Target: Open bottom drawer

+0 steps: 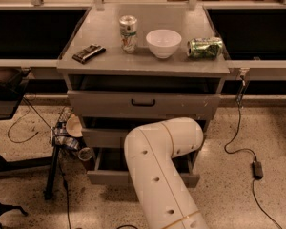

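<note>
gripper concealed behind the bent white arm (164, 142), its state not discernible, is presumed just before the bottom drawer (107, 177), shown partly pulled out at floor level, its front spanning left to right.

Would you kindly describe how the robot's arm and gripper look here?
The arm is cream-white, made of thick rounded tubes with small dark holes and thin yellowish joint seams. The gripper is hidden behind its elbow, near the bottom drawer.
</note>
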`<state>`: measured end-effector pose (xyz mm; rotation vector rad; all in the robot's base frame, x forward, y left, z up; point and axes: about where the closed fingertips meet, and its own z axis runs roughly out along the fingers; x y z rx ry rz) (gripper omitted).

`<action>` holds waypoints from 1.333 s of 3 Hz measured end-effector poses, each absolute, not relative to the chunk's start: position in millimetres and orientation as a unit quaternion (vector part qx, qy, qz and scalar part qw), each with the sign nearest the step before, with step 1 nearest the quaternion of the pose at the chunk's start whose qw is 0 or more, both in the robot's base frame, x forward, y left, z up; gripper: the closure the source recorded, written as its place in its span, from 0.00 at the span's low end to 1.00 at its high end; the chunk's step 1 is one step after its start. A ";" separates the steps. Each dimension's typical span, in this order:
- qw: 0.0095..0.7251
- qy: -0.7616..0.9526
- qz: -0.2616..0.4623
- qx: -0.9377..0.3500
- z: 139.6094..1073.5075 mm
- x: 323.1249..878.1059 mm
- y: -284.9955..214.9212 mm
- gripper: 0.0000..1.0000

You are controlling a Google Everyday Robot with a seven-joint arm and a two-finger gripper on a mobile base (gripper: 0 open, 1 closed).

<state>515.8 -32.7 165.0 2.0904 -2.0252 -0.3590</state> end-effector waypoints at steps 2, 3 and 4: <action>0.105 -0.689 -0.123 0.707 165.3 510.7 -31.4 0.00; 0.108 -0.690 -0.126 0.705 164.6 503.5 -32.8 0.00; 0.108 -0.690 -0.126 0.705 165.4 503.3 -30.5 0.00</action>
